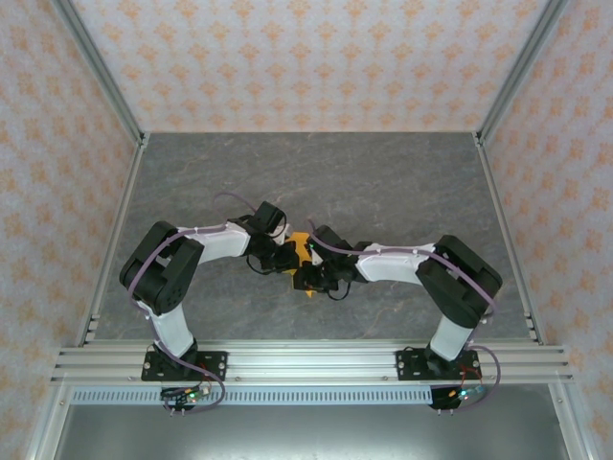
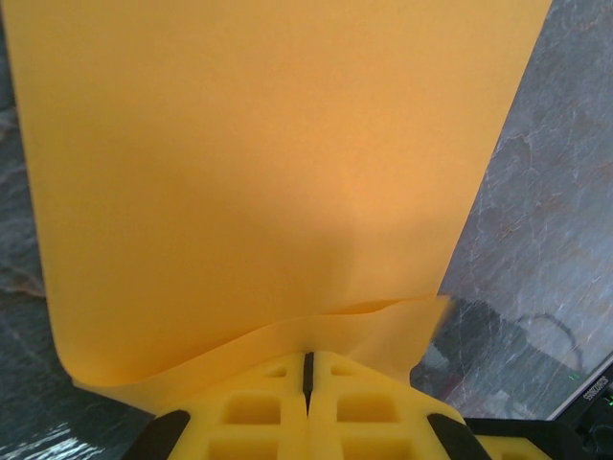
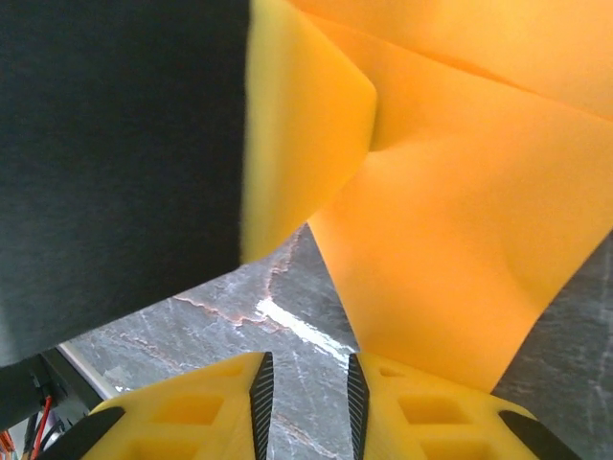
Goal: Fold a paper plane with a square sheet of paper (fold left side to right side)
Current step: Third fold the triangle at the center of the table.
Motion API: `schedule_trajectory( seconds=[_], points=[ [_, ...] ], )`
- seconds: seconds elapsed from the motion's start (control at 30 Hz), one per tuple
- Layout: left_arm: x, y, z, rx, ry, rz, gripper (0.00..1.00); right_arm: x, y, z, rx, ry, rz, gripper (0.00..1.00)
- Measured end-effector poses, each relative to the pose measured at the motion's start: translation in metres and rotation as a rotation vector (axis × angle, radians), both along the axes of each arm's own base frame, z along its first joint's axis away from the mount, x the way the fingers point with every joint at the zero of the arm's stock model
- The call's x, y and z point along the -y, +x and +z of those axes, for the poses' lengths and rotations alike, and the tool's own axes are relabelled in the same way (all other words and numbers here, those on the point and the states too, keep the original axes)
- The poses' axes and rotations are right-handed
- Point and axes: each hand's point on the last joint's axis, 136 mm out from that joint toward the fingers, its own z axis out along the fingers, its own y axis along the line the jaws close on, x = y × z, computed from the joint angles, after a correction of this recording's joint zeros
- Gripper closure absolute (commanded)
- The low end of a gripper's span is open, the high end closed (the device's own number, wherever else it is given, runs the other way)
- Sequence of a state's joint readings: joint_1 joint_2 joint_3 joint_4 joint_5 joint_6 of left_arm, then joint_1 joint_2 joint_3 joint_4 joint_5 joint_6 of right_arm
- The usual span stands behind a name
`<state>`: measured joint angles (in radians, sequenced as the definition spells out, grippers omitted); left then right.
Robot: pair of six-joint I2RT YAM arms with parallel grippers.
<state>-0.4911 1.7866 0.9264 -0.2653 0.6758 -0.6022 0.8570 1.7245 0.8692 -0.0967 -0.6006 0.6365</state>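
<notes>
At the near edge of the counter (image 1: 383, 182) the two arms are bolted side by side, and they reach inward to meet just ahead of their bases. The paper (image 1: 301, 247) sits between their tips as a small orange patch, and from above I cannot tell its shape or whether it lies flat.

The left fingers (image 2: 259, 412) are clenched, with only a thin dark slit between them. The paper's near edge curls over their tips and appears to be pinched there. From that grip the sheet rises as a broad, smooth orange plane, with a second layer lapping along its lower edge, and it looks lifted off the counter rather than lying on it.

The right fingers (image 3: 421, 412) are parted. Bare grey counter shows through the gap and nothing sits between them. The paper hangs just beyond them, over the right-hand finger, bent into soft angled planes.

As for progress, the left-to-right fold looks begun but not finished. The sheet is bent and doubled at one edge, but I see no flattened crease and no pointed dart outline. Aligning the edges, pressing the crease and all the later folds appear to be left.

The overhead view gives the arms' layout and the open counter beyond them, out to the patterned walls (image 1: 306, 57). The left wrist view gives the pinch and the doubled edge. The right wrist view gives the open gap, and also a blurred dark body (image 3: 115, 163) with a yellow pad close on its left, probably the other arm's tip.
</notes>
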Motion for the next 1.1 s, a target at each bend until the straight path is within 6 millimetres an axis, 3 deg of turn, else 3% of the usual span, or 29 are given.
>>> schedule_trajectory(
  seconds=[0.43, 0.83, 0.97, 1.1],
  points=[
    [0.0, 0.0, 0.0, 0.001, 0.002, 0.0, 0.98, 0.003, -0.002, -0.007, -0.014, 0.004, -0.025, 0.73],
    [0.0, 0.0, 0.0, 0.002, 0.002, 0.001, 0.97, 0.034, -0.027, -0.007, -0.052, -0.005, -0.068, 0.77],
    [0.0, 0.0, 0.0, 0.001, 0.002, 0.001, 0.98, 0.041, -0.033, 0.002, -0.054, -0.023, -0.065, 0.87],
    [0.0, 0.0, 0.0, 0.002, 0.002, 0.001, 0.97, 0.036, -0.025, 0.018, -0.025, -0.006, -0.083, 1.0]
  ],
)
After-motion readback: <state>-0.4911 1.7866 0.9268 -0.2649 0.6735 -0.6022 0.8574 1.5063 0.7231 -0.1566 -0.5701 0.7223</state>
